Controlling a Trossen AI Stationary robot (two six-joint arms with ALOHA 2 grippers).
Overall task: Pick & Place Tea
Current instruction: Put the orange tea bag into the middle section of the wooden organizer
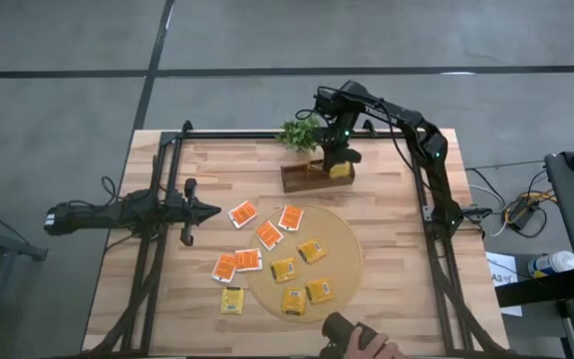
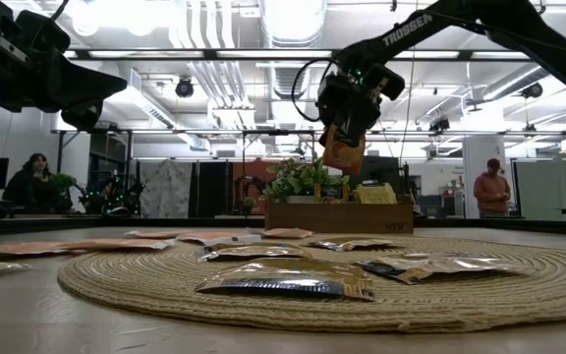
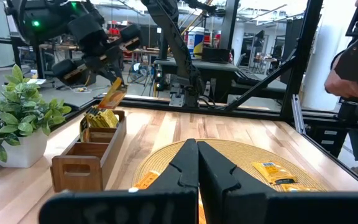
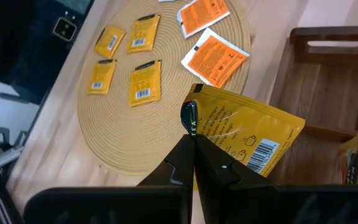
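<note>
the right hand [image 4: 193, 138] pinches a light, thin, floppy yellow foil tea packet [image 4: 247, 140] by its edge, best gripped there, over the brown wooden box [image 1: 315, 175]; the left hand [image 1: 205, 210] waits closed above the desk.

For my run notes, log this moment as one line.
right hand: shut on yellow tea packet, above wooden box | left hand: shut, idle left | other packets: on mat, on table, in box

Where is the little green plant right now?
In the high view the green plant stands at the table's far edge, just behind the left part of the wooden box.
</note>
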